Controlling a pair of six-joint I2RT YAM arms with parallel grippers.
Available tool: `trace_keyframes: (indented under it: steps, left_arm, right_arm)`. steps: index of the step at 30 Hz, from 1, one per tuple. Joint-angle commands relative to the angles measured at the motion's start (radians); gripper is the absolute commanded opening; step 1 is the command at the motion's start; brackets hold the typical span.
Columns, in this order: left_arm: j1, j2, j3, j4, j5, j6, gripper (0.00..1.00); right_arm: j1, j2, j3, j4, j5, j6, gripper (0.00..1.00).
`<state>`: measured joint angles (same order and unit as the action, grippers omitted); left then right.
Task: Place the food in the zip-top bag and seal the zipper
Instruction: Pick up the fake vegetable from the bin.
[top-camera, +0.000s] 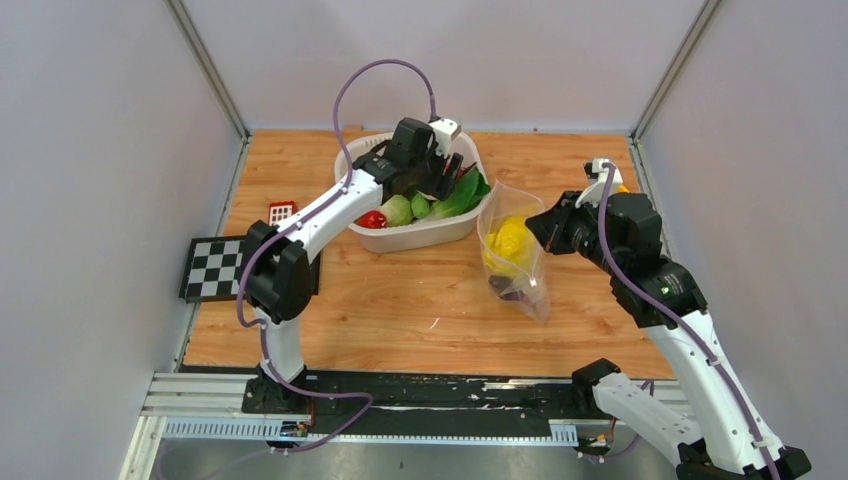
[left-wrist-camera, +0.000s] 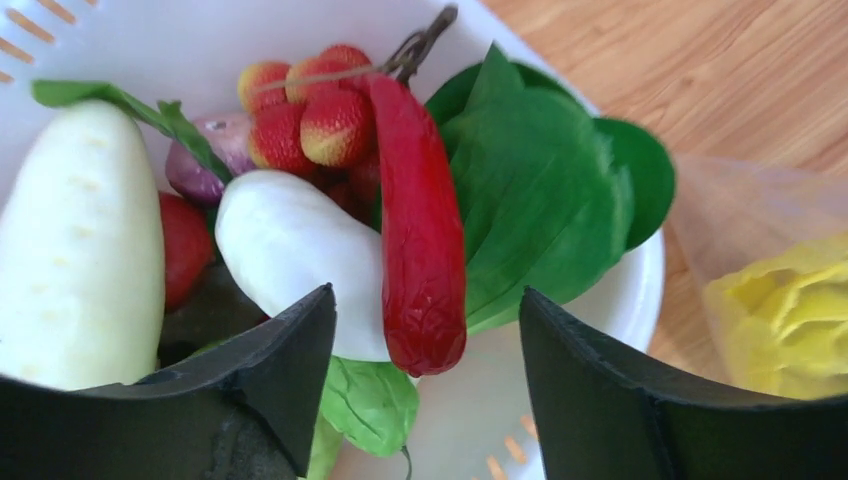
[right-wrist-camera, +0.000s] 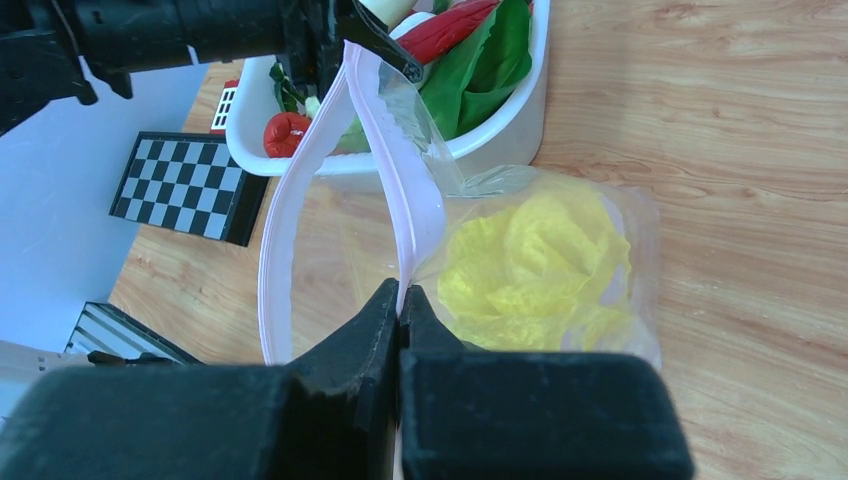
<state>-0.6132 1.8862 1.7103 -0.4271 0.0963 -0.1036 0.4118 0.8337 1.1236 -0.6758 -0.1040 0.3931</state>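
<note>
Seen from above, I am reaching both arms over a wooden table (top-camera: 420, 310). My left claw (top-camera: 450, 165) is hanging over a white tub (top-camera: 410, 238) at the table's 12 o'clock, with its jaws standing apart. In its own camera, a red chili (left-wrist-camera: 420, 230) is lying in the gap between the fingers, and neither finger is clamping it. A stubby radish (left-wrist-camera: 290, 260) is pressing against the chili at its 9 o'clock, and a long white piece (left-wrist-camera: 80, 250) is lying farther that way. A green leaf (left-wrist-camera: 540, 200) is spreading at 3 o'clock and red berries (left-wrist-camera: 310, 110) are sitting at 11 o'clock, so the chili is crowded on three sides.

My right claw (right-wrist-camera: 400, 300) is pinching together on the pink zipper (right-wrist-camera: 425, 210) of the bag (top-camera: 515, 255), and the two strips are parting beyond my fingers. The bag is standing just beside the tub, at its 4 o'clock. A yellow cabbage (right-wrist-camera: 530, 260) is lying inside it, with a dark purple piece (top-camera: 505, 288) below. A checkerboard (top-camera: 215, 268) is resting at the table's 9 o'clock edge, with a small red grid (top-camera: 283, 211) at its 1 o'clock.
</note>
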Motion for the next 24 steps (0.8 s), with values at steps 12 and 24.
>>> trace_keyframes:
  steps: [12, 24]
  left_arm:
    - [0.003, -0.093, -0.047, 0.017, 0.028, 0.001, 0.25]
    - [0.004, -0.401, -0.207, -0.035, 0.045, -0.007, 0.17]
  right_arm:
    - [0.002, -0.034, -0.023, 0.07, -0.013, 0.031, 0.0]
    - [0.002, -0.055, -0.051, 0.078, -0.023, 0.047, 0.0]
